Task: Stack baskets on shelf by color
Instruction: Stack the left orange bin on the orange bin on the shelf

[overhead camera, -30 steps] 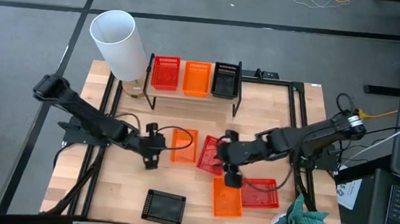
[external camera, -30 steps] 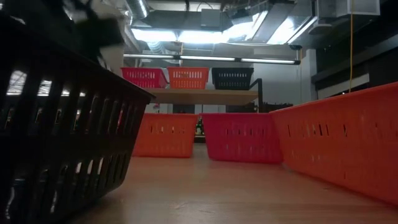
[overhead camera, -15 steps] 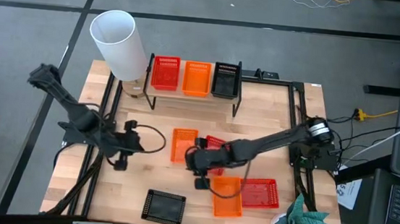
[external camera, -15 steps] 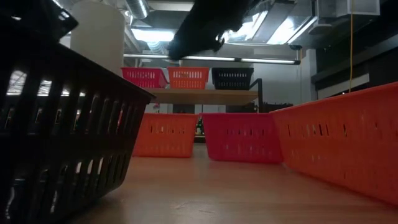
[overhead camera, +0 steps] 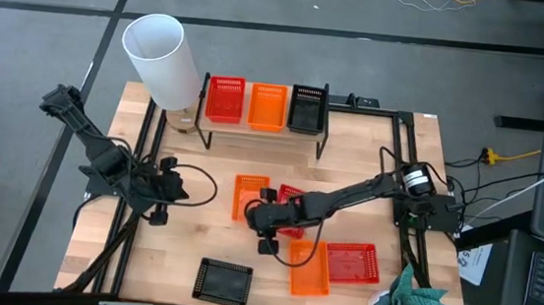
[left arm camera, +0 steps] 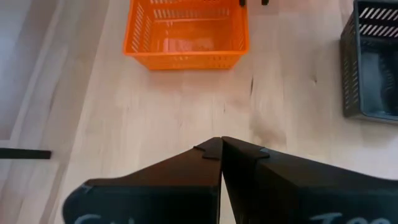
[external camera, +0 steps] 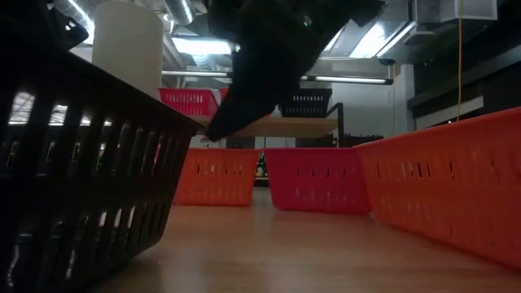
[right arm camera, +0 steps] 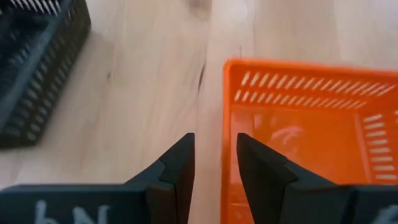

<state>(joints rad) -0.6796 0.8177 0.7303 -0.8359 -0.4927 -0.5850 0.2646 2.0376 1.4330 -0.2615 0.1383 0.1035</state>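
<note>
Wooden tabletop [right arm camera: 155, 68]; right gripper's [right arm camera: 214, 163] fingers parted, seemingly beside orange basket [right arm camera: 311, 124].

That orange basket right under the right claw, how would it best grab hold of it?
Probably by the thin rim wall. The orange basket sits upright and open-topped, so coming from above with one finger inside and one outside its near wall suits it. The right gripper is slightly open, with that wall just beyond the gap between its fingers.
</note>
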